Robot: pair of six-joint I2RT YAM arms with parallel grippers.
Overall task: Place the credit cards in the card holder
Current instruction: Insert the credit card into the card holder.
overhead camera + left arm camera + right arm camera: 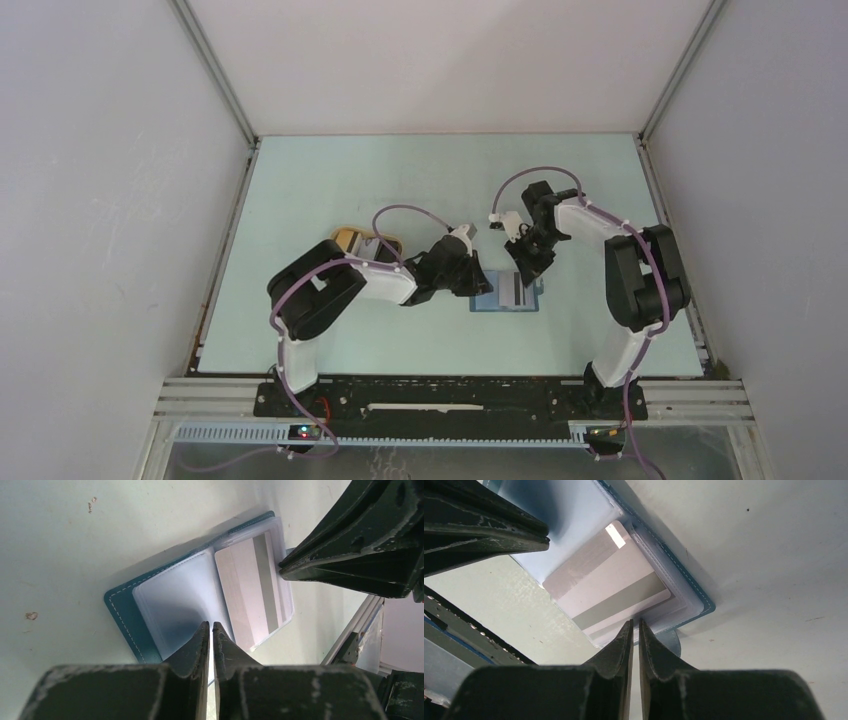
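The teal card holder (508, 295) lies open on the table, its clear sleeves facing up. It also shows in the left wrist view (122, 611) and the right wrist view (696, 595). A pale credit card (250, 587) with a grey stripe sits in the right-hand sleeve, also seen in the right wrist view (614, 585). My left gripper (211, 625) is shut, its tips on the empty left-hand sleeve. My right gripper (635, 622) is shut, its tips at the card's outer edge beside the snap tab (672, 641). In the top view the left gripper (478, 283) and right gripper (527, 268) are apart over the holder.
A tan oval tray (350, 238) stands behind the left arm, partly hidden, with something pale in it. White walls close in the table on three sides. The arms' base rail (450, 395) runs along the near edge.
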